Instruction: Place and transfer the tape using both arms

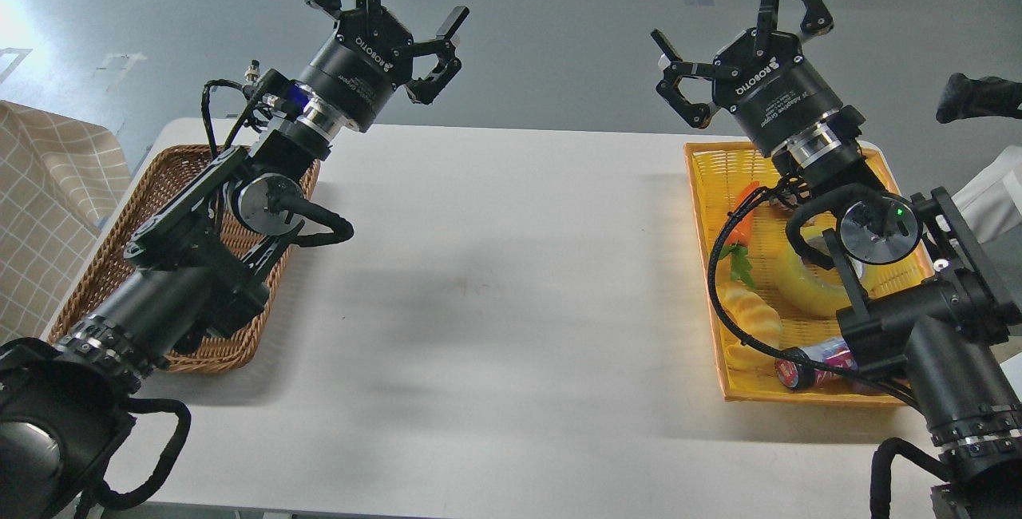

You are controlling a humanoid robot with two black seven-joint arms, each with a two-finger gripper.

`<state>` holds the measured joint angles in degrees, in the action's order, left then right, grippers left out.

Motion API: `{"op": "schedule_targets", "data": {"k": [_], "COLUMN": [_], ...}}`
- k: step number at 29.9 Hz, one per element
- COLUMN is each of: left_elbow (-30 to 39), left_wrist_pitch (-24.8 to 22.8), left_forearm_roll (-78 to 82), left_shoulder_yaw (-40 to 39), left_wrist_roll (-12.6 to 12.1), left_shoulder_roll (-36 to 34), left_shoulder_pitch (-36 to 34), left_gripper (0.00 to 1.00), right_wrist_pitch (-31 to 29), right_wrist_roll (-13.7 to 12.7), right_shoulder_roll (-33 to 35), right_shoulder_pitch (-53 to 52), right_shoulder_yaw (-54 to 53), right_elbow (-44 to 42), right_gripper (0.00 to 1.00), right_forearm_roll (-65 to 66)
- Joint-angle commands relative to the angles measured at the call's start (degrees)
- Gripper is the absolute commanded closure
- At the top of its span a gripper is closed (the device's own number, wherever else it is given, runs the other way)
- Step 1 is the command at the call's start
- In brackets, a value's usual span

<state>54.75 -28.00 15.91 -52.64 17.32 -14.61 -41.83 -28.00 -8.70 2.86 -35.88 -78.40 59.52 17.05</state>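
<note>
The tape (810, 283), a glossy yellow roll with a pale core, lies in the yellow tray (707, 184) at the right, partly hidden behind my right arm. My right gripper (738, 32) is open and empty, raised above the tray's far end, well clear of the tape. My left gripper (391, 12) is open and empty, raised above the table's far left, over the far corner of the brown wicker basket (120, 263).
The tray also holds a toy carrot (741, 215), a pale yellow ridged croissant toy (754, 319) and a small can (814, 363). A checked cloth (48, 207) lies at the left edge. A person's white sleeve (990, 196) and a dark object show at the right.
</note>
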Motion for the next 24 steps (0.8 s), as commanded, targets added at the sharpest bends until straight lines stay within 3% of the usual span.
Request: {"op": "schedule_targets", "data": {"k": [1, 24], "left_elbow": [0.00, 0.00], "left_wrist_pitch": [0.00, 0.00], "left_forearm_roll": [0.00, 0.00], "left_shoulder_yaw": [0.00, -0.09], "left_wrist_roll": [0.08, 0.08], "left_shoulder_roll": [0.02, -0.24], "left_shoulder_pitch": [-0.10, 0.08], "left_gripper": [0.02, 0.02], "right_wrist_pitch": [0.00, 0.93], "right_wrist_roll": [0.00, 0.18], "right_shoulder_roll": [0.04, 0.04], "right_shoulder_pitch": [0.02, -0.33], "right_shoulder_yaw": [0.09, 0.27], "right_elbow": [-0.02, 0.16], "right_gripper": [0.00, 0.00], "right_forearm_roll": [0.00, 0.18]}}
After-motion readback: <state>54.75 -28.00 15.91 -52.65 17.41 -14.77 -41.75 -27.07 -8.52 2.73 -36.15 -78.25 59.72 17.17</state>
